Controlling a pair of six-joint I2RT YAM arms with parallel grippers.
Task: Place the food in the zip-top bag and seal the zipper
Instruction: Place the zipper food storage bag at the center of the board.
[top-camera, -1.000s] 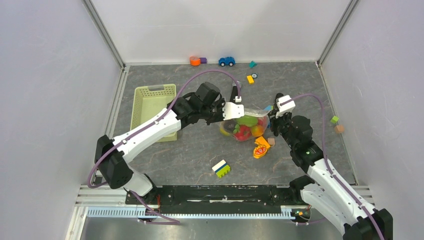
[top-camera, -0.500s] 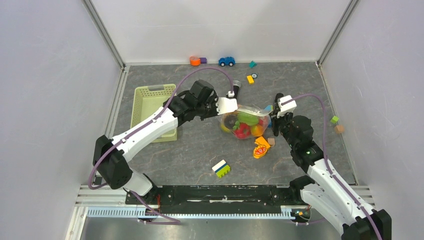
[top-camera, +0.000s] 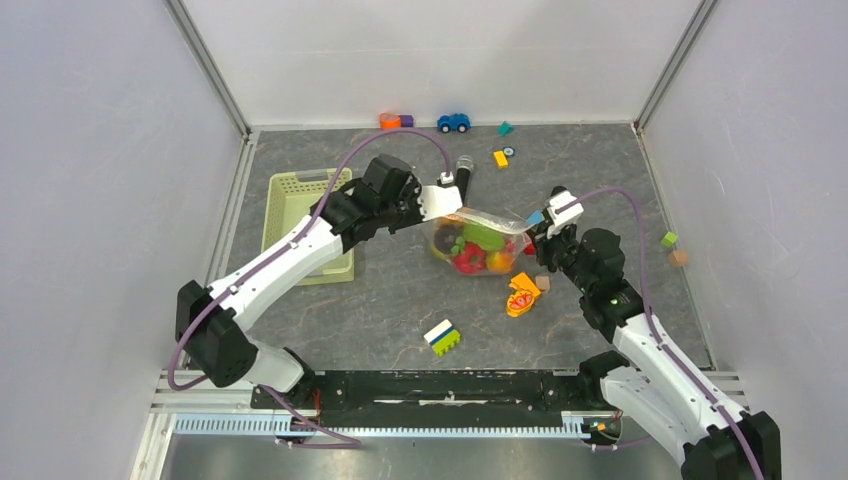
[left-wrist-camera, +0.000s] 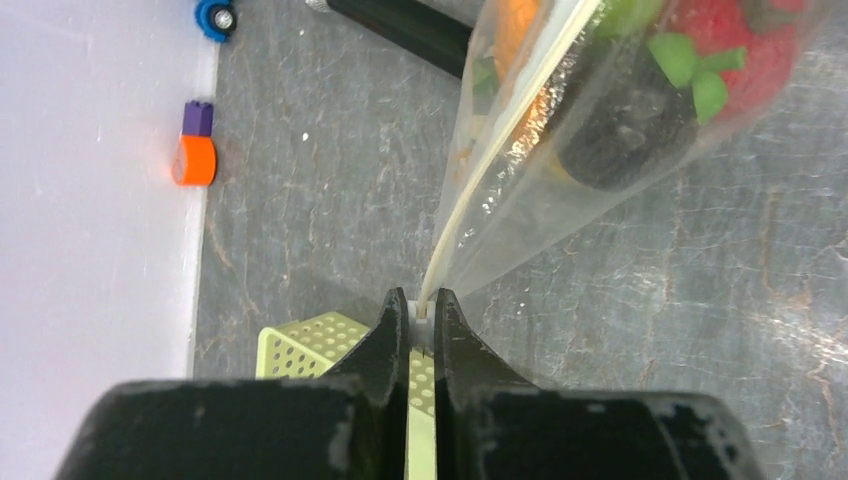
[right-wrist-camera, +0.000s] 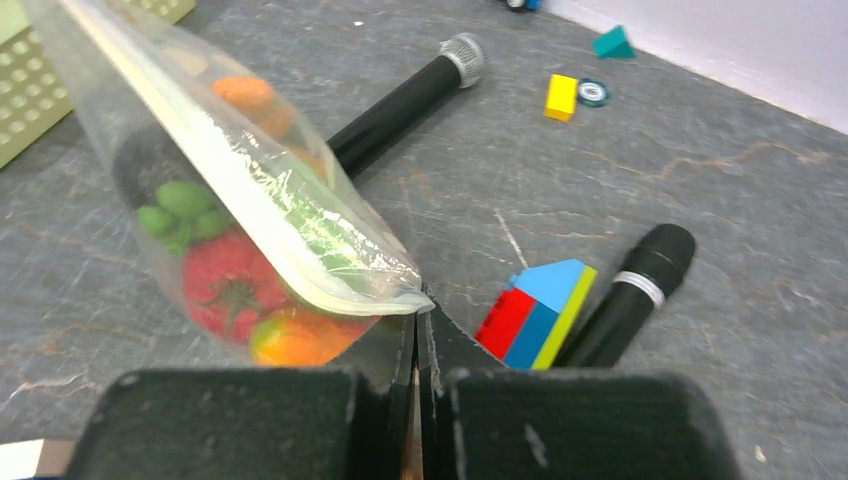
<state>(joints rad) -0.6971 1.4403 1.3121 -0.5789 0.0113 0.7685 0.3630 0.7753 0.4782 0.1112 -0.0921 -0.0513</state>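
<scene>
The clear zip-top bag (top-camera: 478, 243) hangs stretched between my two grippers over the middle of the table. It holds the food (top-camera: 470, 258): red, green, orange and dark pieces. The whitish zipper (left-wrist-camera: 497, 152) runs along its top edge. My left gripper (top-camera: 452, 203) is shut on the zipper's left end, with a small white piece pinched between its fingertips (left-wrist-camera: 422, 318). My right gripper (top-camera: 537, 230) is shut on the bag's right corner (right-wrist-camera: 418, 316). The bag (right-wrist-camera: 236, 205) and zipper (right-wrist-camera: 190, 125) slant away to the upper left in the right wrist view.
The pale green basket (top-camera: 300, 215) lies left of the bag. An orange-and-red lumpy toy (top-camera: 522, 295) and a stacked block (top-camera: 442, 338) lie in front. Two black microphones (right-wrist-camera: 400, 100) (right-wrist-camera: 630, 290) and a coloured block (right-wrist-camera: 535, 312) lie near the bag. Small toys line the back wall.
My left gripper has moved left and toward the back along the bag's top edge, pulling it taut. The bag shifted slightly left. The right gripper has stayed almost still.
</scene>
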